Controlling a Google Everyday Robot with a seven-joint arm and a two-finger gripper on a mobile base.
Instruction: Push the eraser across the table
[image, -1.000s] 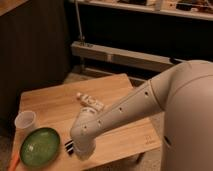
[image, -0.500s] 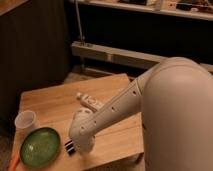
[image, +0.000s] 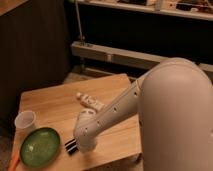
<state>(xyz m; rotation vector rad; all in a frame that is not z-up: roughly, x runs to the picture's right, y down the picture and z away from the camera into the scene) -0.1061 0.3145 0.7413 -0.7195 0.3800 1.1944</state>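
The light wooden table (image: 55, 102) fills the lower left of the camera view. A small dark block with pale stripes, seemingly the eraser (image: 71, 146), lies near the table's front edge, just right of the green plate (image: 40, 146). My white arm reaches in from the right and down to the left. Its gripper (image: 77, 143) sits right at the eraser, touching or nearly touching its right side, and is mostly hidden by the wrist (image: 86, 131).
A small white bottle (image: 90, 101) lies at mid-table behind the wrist. A pale cup (image: 26, 121) stands at the left edge. An orange object (image: 14, 161) lies at the front left corner. A dark bench and shelves (image: 125, 55) stand behind the table.
The arm's large upper section has swung closer and fills more of the right side. The wrist has shifted slightly. The striped block stays beside the plate.
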